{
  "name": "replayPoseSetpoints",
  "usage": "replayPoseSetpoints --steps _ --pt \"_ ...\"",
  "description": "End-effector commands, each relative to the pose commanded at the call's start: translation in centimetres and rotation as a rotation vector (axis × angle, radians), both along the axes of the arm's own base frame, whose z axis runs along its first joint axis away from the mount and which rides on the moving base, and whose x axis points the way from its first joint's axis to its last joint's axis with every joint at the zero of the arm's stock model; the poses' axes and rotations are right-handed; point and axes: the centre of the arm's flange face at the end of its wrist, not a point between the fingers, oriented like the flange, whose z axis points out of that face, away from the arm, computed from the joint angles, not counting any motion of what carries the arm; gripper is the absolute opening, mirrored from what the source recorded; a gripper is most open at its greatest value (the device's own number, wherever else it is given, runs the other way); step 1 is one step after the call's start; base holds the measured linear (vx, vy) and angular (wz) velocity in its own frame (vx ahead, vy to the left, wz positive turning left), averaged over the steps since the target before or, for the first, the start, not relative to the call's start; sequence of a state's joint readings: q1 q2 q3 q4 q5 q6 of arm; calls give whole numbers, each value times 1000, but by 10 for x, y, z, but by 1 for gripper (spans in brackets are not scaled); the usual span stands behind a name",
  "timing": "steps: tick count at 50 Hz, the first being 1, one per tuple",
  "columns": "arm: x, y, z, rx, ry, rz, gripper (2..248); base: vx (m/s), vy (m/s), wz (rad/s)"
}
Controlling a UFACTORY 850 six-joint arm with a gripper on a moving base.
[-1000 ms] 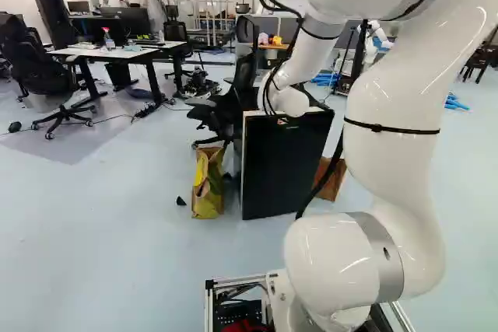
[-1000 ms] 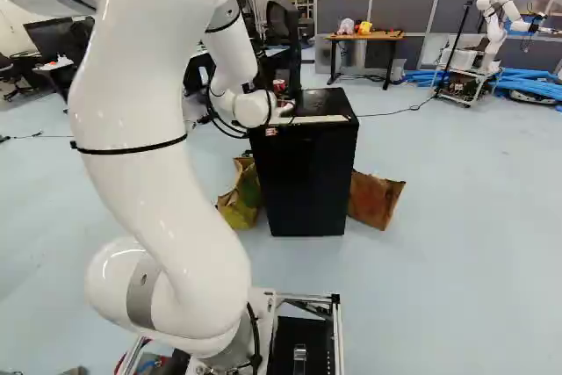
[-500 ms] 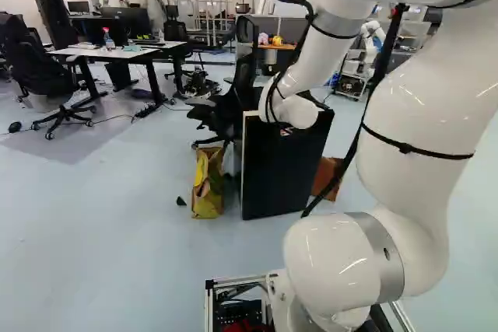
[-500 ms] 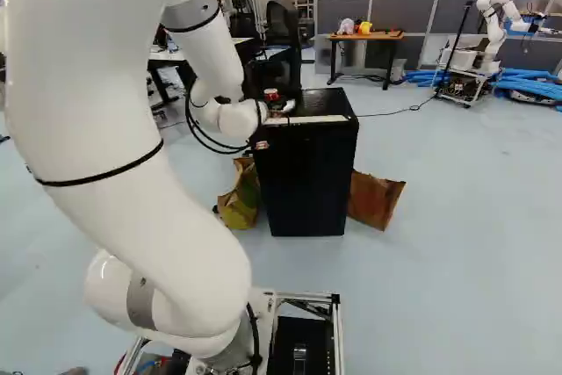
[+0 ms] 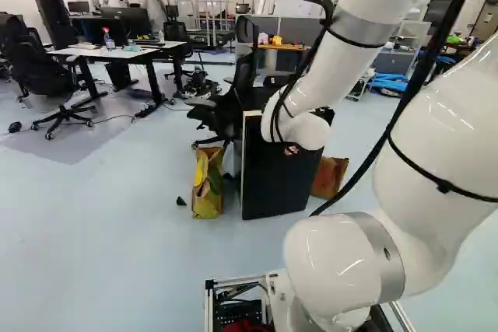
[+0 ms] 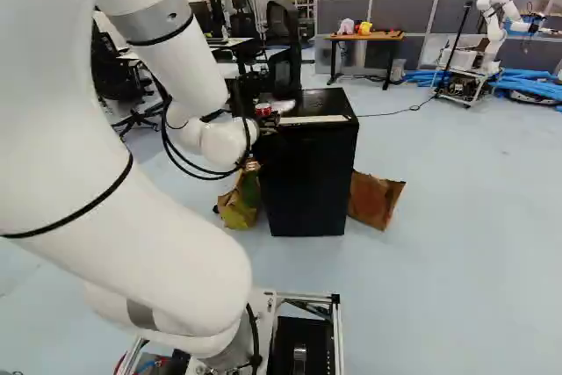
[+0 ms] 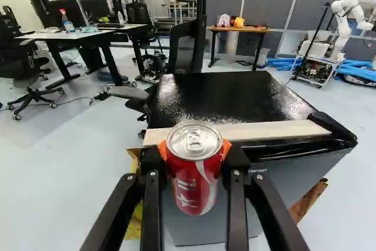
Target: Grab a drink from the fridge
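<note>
Wrist view shows my gripper (image 7: 194, 150) pinching the red can (image 7: 189, 185) from both sides, the can's long axis roughly upright and crossing the fingers. It sits at the fridge's (image 7: 226, 95) front top edge, nearer the corner by the chair (image 7: 188, 42); I can't tell how much gap remains. With the drink in hand, I'd judge the next move is back toward my base, away from that pale front strip (image 7: 258, 130), since swinging sideways could clip the fridge's rim.
</note>
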State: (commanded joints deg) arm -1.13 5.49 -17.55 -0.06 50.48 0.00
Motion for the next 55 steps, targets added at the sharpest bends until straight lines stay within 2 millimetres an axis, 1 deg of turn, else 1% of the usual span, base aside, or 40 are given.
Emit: replayPoseSetpoints --steps 17,27,42,55 --pt "-40 4 -12 0 21 9 99 0 0 0" --pt "-57 5 -18 1 30 13 99 0 0 0" --pt "-75 6 -24 1 39 17 99 0 0 0" --pt "-82 7 -27 1 43 19 99 0 0 0"
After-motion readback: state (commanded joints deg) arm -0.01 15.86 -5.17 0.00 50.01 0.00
